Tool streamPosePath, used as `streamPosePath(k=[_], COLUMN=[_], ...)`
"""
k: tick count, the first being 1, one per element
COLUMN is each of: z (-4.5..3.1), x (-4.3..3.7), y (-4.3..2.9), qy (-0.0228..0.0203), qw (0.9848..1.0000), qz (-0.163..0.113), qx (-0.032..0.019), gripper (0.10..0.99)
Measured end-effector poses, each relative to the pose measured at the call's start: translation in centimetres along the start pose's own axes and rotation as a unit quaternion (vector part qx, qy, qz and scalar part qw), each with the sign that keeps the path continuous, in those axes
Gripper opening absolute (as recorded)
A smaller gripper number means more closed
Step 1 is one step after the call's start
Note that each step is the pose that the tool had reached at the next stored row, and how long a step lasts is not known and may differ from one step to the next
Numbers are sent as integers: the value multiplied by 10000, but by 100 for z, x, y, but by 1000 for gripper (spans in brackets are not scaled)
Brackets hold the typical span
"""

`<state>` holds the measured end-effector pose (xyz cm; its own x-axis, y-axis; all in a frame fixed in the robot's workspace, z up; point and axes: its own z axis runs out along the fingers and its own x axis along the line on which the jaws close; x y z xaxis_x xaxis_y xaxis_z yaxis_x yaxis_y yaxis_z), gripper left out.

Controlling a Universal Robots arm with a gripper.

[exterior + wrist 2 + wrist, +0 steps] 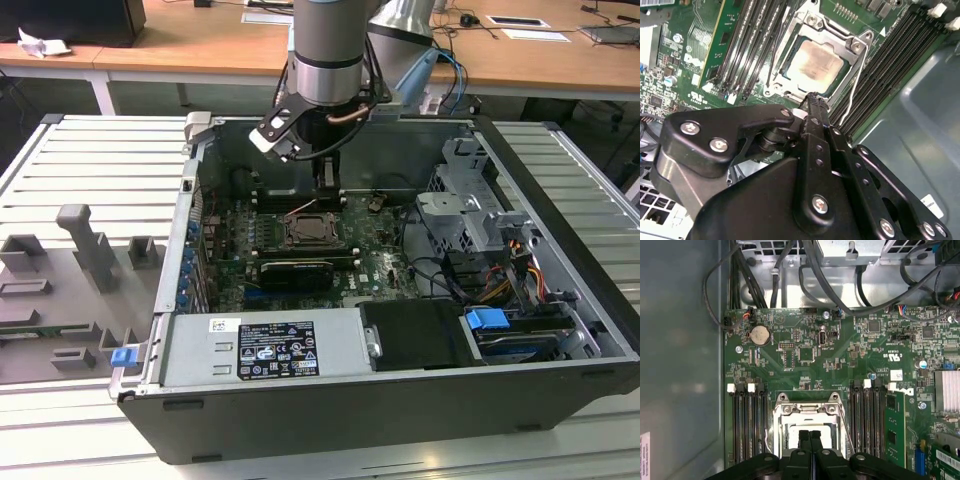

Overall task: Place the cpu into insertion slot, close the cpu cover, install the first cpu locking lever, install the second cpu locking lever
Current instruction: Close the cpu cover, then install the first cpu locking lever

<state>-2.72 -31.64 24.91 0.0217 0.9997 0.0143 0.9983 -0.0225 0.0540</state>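
cpu [815, 62] is sitting in the insertion slot [831, 91] with the cpu cover [840, 36] down over it. Gripper [810, 433] fingers are pressed together, holding nothing, at the socket edge. 1 wire lever [856, 75] looks unlatched.

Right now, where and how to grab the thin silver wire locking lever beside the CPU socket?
Probably grip the thin silver wire lever on its long straight run, where it stands clear of the square silver metal cover, beside the black memory slots. Come from above, fingers straddling the wire crosswise.
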Motion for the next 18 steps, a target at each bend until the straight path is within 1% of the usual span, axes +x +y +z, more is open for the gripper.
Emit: streamPosePath(k=[4, 7, 12, 18], z=[-2, -3, -5, -26], x=[-1, -1, -1, -1], y=[-37, -51, -54, -53], qy=[0, 0, 0, 0], qw=[10000, 10000, 10000, 10000], qz=[0, 0, 0, 0], qx=[0, 0, 0, 0], gripper=[106, 106, 106, 106])
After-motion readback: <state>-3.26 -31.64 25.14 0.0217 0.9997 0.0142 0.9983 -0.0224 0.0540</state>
